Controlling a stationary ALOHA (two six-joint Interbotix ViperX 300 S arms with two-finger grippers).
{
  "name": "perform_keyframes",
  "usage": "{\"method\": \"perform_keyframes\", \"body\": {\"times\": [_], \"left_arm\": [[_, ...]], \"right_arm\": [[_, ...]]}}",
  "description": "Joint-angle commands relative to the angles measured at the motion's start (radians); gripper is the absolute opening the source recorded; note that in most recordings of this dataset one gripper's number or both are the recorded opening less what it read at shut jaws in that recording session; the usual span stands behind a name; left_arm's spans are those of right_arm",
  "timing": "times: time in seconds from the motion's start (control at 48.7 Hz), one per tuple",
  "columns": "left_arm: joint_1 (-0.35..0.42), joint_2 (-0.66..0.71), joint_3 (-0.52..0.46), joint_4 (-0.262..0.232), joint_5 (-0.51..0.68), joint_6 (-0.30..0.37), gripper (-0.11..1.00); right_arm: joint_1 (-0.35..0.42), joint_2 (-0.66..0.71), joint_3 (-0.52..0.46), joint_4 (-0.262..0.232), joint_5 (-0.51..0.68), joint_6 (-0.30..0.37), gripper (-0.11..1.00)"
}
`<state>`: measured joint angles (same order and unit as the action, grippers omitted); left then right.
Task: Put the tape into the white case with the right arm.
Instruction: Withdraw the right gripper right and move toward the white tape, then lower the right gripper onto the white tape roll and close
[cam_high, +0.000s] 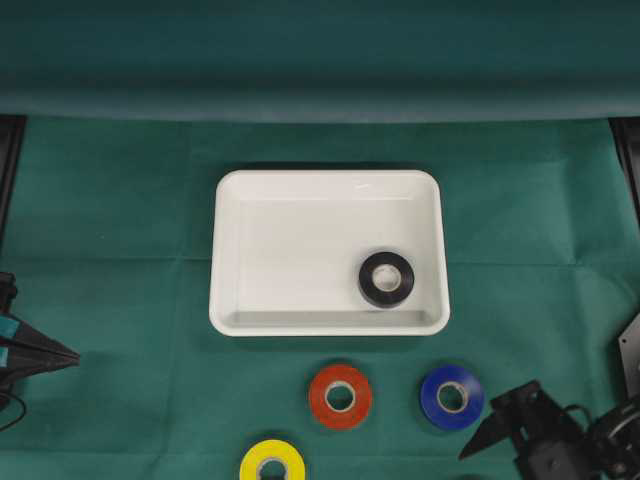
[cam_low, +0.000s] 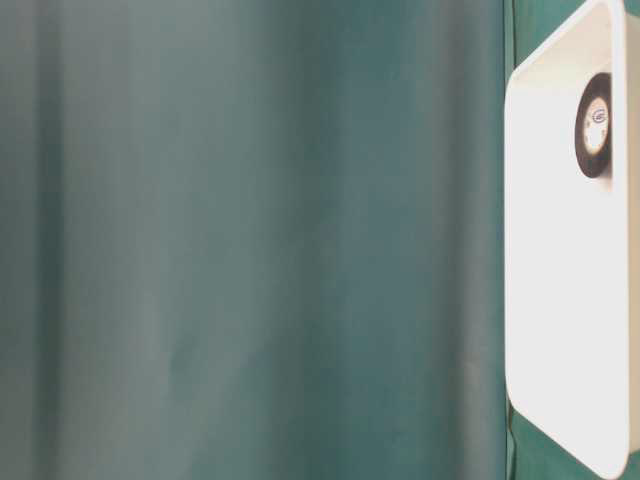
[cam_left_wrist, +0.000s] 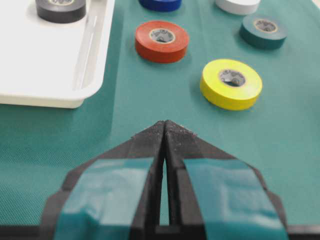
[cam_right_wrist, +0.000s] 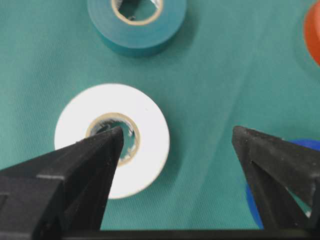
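The right gripper (cam_right_wrist: 177, 137) hangs wide open over the white tape (cam_right_wrist: 112, 140), one prong above its hole; off-centre, it could knock the roll aside.

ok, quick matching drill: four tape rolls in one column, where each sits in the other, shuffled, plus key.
1. black vinyl tape roll
2. white vinyl tape roll
3. red vinyl tape roll
4. yellow vinyl tape roll

A. below the open right hand
B. bottom edge of overhead view
C. inside the glossy white plastic case
D. on cloth, just outside the case

Pairs: 1-C, 2-A, 3-D, 4-B
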<state>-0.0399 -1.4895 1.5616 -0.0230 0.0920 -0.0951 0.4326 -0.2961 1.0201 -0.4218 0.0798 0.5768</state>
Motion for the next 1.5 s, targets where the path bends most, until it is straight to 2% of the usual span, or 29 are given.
{"method": "perform_keyframes", "body": {"times": [0.0, 0.431, 0.924, 1.294, 1.417, 1.479], "left_arm": [[0.002, 0.018, -0.015, -0.002, -0.009, 0.002, 0.00], [0.002, 0.018, -0.014, -0.002, -0.009, 0.002, 0.00], [0.002, 0.018, -0.014, -0.002, -0.009, 0.002, 0.00], [0.002, 0.018, -0.014, -0.002, -0.009, 0.002, 0.00], [0.002, 0.018, -0.015, -0.002, -0.009, 0.002, 0.00], [0.002, 0.018, -0.014, -0.002, -0.009, 0.002, 0.00]], "right_arm": [[0.011, 0.031, -0.041, -0.003, -0.005, 0.000, 0.71], [0.012, 0.069, -0.038, -0.003, -0.006, 0.005, 0.71], [0.012, 0.196, -0.052, -0.003, -0.002, 0.008, 0.71], [0.012, 0.222, -0.071, -0.003, -0.003, 0.009, 0.70], [0.011, 0.222, -0.071, -0.003, -0.002, 0.005, 0.67], [0.009, 0.222, -0.072, -0.003, 0.003, 0.009, 0.57]]}}
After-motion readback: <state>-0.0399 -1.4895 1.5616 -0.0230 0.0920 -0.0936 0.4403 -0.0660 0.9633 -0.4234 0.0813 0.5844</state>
